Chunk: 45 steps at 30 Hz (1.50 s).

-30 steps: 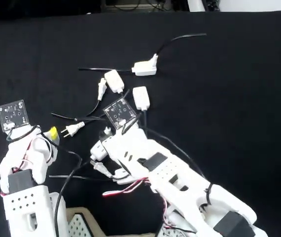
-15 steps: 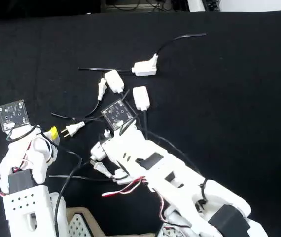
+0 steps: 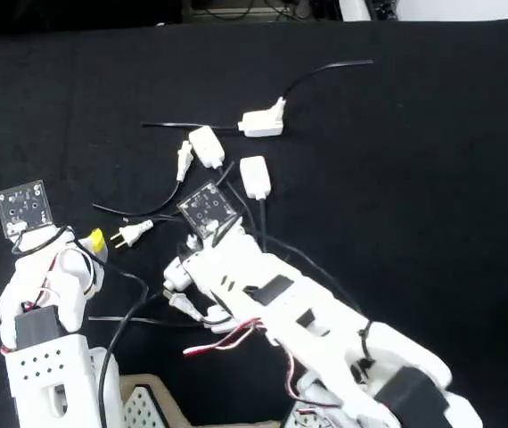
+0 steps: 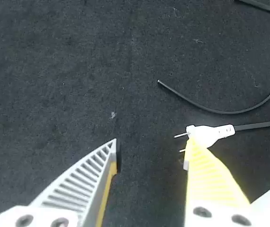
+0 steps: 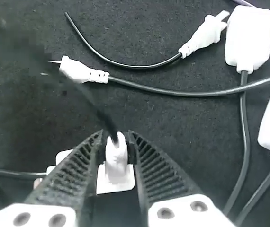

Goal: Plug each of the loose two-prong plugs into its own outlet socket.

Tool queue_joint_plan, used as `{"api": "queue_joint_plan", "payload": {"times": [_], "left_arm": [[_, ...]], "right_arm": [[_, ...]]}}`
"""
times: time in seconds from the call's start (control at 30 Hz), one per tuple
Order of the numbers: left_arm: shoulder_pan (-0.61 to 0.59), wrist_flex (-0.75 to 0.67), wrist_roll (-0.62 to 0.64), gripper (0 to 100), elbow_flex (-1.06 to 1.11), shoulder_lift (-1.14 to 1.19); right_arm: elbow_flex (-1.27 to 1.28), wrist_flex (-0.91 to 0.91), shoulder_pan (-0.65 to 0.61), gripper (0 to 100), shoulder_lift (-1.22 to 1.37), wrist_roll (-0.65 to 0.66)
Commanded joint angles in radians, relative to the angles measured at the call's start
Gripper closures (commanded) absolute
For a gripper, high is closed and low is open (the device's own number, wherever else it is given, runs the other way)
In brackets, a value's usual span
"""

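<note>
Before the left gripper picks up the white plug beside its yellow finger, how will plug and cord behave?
The white plug looks small and probably light, so a nudge may slide or spin it. Its black cord is much thinner than the plug, so it likely hangs floppy and trails behind.

Even, bright light; white arms point(image 3: 307, 321) glare against the black table point(image 3: 414, 178).

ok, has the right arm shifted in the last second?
Yes, slightly: in the high view its wrist board has drifted left, away from the white outlet block beside it, which has stayed put.
</note>
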Motion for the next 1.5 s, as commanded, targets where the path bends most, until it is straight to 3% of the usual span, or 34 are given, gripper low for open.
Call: {"api": "queue_joint_plan", "payload": {"times": [0.0, 0.6, 1.47], "left_arm": [[-0.008, 0.0, 0.008, 76, -0.007, -0.002], [-0.008, 0.0, 0.008, 76, -0.007, -0.002], [-0.008, 0.0, 0.008, 76, -0.007, -0.002]], "right_arm": [[-0.021, 0.0, -0.012, 98.7, 0.077, 0.025], [0.021, 0.123, -0.012, 98.7, -0.018, 0.077], [0.005, 0.347, -0.011, 98.5, -0.071, 0.032]]}}
